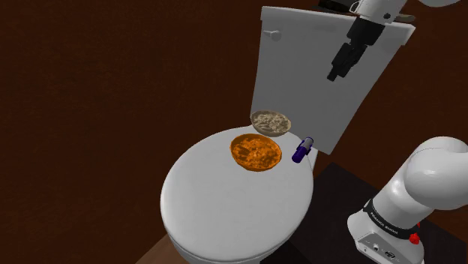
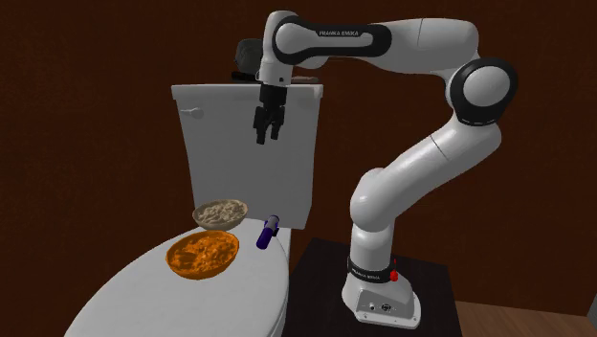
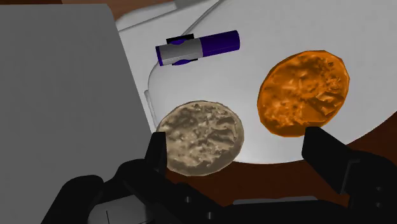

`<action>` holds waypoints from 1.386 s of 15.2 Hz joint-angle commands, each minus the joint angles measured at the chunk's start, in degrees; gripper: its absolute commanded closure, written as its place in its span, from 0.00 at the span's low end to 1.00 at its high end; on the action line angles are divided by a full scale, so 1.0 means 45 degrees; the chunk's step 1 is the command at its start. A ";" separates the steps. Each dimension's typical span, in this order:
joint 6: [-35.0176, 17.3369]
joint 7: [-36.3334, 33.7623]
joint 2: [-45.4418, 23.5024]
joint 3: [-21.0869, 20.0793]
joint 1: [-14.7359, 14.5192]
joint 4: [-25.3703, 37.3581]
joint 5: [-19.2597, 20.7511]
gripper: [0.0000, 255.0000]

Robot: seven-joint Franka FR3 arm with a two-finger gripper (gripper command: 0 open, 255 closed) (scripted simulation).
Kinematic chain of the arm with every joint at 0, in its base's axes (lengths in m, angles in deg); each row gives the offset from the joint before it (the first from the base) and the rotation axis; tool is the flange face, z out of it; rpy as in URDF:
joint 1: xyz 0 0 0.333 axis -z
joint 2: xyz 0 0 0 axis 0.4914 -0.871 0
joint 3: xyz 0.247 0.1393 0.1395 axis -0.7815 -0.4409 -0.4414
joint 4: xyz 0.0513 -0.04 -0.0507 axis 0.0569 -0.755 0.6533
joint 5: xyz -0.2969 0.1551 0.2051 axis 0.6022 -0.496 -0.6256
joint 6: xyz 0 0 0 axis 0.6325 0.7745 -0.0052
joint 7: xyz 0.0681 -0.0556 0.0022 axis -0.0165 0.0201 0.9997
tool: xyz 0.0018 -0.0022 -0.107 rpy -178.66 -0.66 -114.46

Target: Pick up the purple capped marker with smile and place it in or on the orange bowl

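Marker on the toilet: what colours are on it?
Marker: purple cap, pale grey body; clearest in the wrist view.

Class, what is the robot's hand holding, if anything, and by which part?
Nothing. The hand hangs open, high above the marker lying on the toilet.

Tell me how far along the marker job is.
Nothing done yet. The purple-and-white marker lies on the white toilet, beside the orange round bowl. The black two-finger tool hangs open, empty, high above. Left: descend, grasp, lift, place in bowl.
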 commanded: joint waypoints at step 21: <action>-0.7914 -1.1657 -0.2986 -0.4427 0.3324 -0.6357 -0.1645 0.00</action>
